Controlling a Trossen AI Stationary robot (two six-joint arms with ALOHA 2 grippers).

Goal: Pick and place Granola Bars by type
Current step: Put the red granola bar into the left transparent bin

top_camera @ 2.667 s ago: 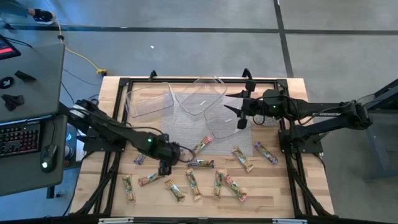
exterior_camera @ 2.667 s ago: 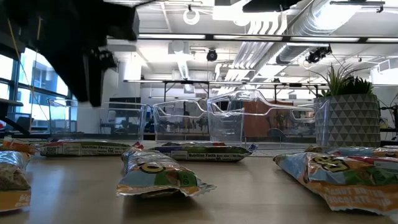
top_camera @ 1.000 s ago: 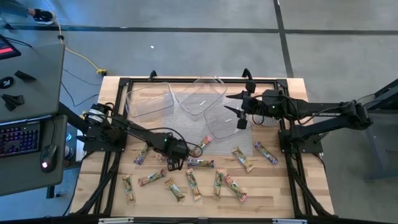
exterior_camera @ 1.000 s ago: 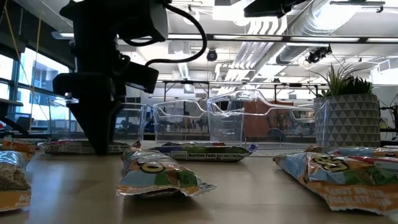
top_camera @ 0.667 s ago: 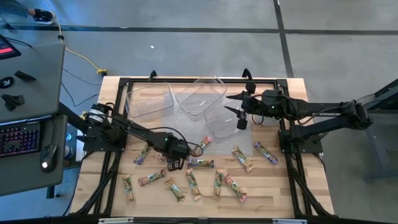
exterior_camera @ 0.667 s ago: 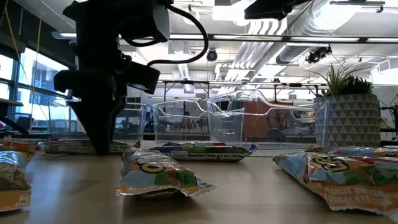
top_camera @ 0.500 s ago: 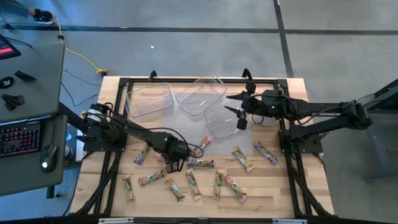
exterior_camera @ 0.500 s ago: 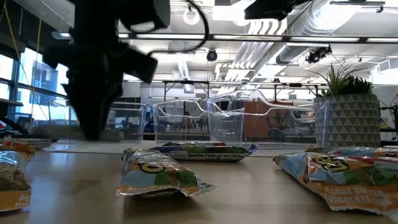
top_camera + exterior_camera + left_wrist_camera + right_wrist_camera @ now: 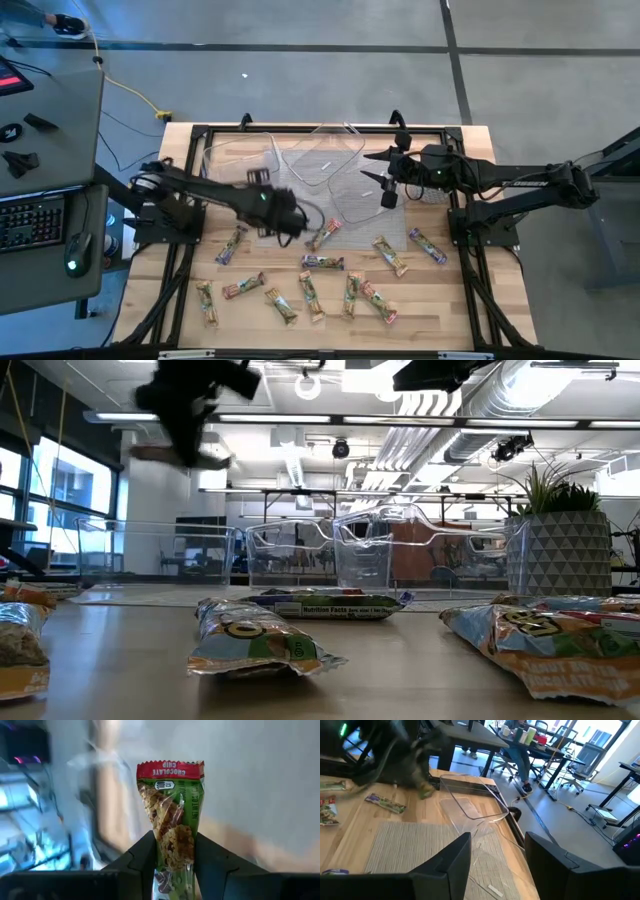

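Observation:
My left gripper (image 9: 283, 226) is raised over the table's left-middle, shut on a green granola bar (image 9: 172, 820) whose end seal is red. The low view shows gripper and bar (image 9: 172, 455) high above the tabletop. Several other granola bars (image 9: 322, 265), purple, green-tan and red-pink, lie flat along the near half of the table. My right gripper (image 9: 377, 172) hangs open over the far right, beside the clear tubs (image 9: 325, 155), with nothing between its fingers. My left gripper pinches the green bar between its two fingers (image 9: 146, 856), across the bar's width at its lower part (image 9: 172, 862). The red-sealed end (image 9: 170, 769) sticks out beyond the fingertips. The bar is lifted clear of the table.
Three clear tubs (image 9: 235, 160) (image 9: 355, 205) stand on a grey ribbed mat (image 9: 300, 205) at the table's far side. A potted plant (image 9: 560, 535) stands at the far right in the low view. A desk with a keyboard (image 9: 35, 225) is left of the table.
My left gripper has shut on the green bar at the table and risen steeply with it, tipping less steeply downward and going toward the far edge and the tubs. The bar has been lifted clear of the table.

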